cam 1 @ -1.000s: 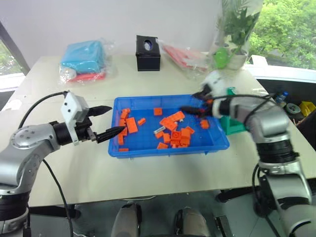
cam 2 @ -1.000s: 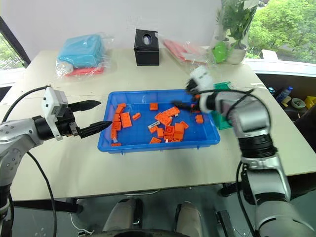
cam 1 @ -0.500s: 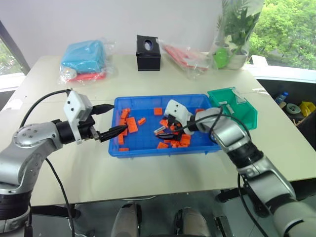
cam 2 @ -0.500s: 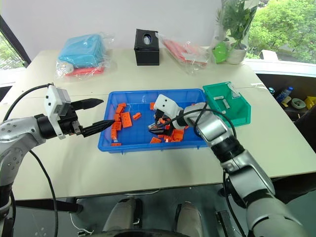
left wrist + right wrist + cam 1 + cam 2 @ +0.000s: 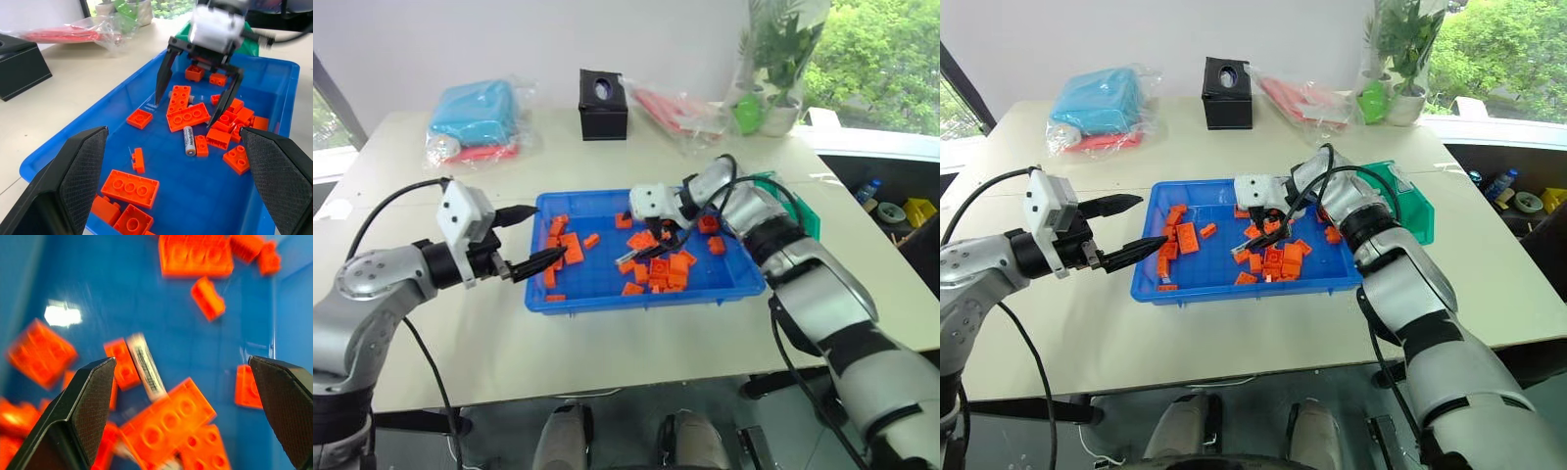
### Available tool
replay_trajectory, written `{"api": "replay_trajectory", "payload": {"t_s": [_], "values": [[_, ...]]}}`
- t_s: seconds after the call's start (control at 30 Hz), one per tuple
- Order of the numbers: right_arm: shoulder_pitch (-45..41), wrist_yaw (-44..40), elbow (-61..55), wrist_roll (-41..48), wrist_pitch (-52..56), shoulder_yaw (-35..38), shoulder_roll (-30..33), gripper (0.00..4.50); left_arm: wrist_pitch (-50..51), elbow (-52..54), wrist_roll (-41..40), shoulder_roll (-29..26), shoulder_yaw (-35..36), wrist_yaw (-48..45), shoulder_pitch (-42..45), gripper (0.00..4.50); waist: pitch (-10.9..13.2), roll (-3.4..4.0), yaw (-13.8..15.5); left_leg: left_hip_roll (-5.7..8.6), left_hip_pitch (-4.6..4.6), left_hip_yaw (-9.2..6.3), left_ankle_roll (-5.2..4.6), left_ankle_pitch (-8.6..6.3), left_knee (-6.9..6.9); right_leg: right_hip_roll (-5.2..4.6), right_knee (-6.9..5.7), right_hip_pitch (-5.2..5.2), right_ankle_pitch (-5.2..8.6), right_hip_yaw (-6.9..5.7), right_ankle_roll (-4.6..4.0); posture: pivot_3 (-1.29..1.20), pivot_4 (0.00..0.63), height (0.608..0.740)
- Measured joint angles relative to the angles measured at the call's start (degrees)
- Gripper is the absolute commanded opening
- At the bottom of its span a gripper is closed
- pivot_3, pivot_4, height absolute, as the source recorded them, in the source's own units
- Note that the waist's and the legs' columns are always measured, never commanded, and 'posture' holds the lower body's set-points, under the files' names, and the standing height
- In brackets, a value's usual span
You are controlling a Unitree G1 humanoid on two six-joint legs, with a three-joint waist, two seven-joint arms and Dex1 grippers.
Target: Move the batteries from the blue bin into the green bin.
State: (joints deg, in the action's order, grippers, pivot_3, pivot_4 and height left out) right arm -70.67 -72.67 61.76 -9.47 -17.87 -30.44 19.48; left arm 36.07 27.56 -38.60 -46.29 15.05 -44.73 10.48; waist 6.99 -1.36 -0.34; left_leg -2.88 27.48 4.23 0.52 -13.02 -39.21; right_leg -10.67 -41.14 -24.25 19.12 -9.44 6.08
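The right arm hides most of the green bin (image 5: 800, 211); its contents cannot be seen.

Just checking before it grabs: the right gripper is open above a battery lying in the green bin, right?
Not quite. The right gripper is open above a battery, but that battery lies in the blue bin among orange bricks, as the left wrist view shows.

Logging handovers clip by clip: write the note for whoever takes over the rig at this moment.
Right gripper: open, empty, poised over the bricks in the blue bin.
Left gripper: open, empty, at the bin's left rim.
A battery lies among the bricks, between the right gripper's fingers in the right wrist view; a second seems to lie partly under a brick.
Green bin: right of the blue bin; the arm hides its contents.
Left: grasp the battery, carry it over, then check for more.
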Motion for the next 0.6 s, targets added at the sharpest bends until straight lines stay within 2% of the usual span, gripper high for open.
{"api": "replay_trajectory", "payload": {"t_s": [0.23,0.6], "values": [[-1.0,4.9,9.0,-6.0,-11.5,0.1,-2.1,4.45,1.3,3.2,-1.9,0.0,3.3,2.0,-2.8,4.50,0.0,-0.06,-0.5,-0.10,-0.02,0.09,0.09,0.01,-0.02,0.00,-0.09,-0.16,0.00,0.05,-0.01,0.00,0.150,0.630],[-1.3,8.0,11.6,-10.1,-15.2,0.8,-5.6,4.45,3.0,4.8,-3.9,-0.8,5.4,3.0,-5.0,4.50,-0.1,-0.23,-0.4,-0.11,-0.02,0.11,0.21,-0.04,-0.06,0.01,-0.20,-0.21,0.02,0.08,-0.05,0.00,0.150,0.630]]}}
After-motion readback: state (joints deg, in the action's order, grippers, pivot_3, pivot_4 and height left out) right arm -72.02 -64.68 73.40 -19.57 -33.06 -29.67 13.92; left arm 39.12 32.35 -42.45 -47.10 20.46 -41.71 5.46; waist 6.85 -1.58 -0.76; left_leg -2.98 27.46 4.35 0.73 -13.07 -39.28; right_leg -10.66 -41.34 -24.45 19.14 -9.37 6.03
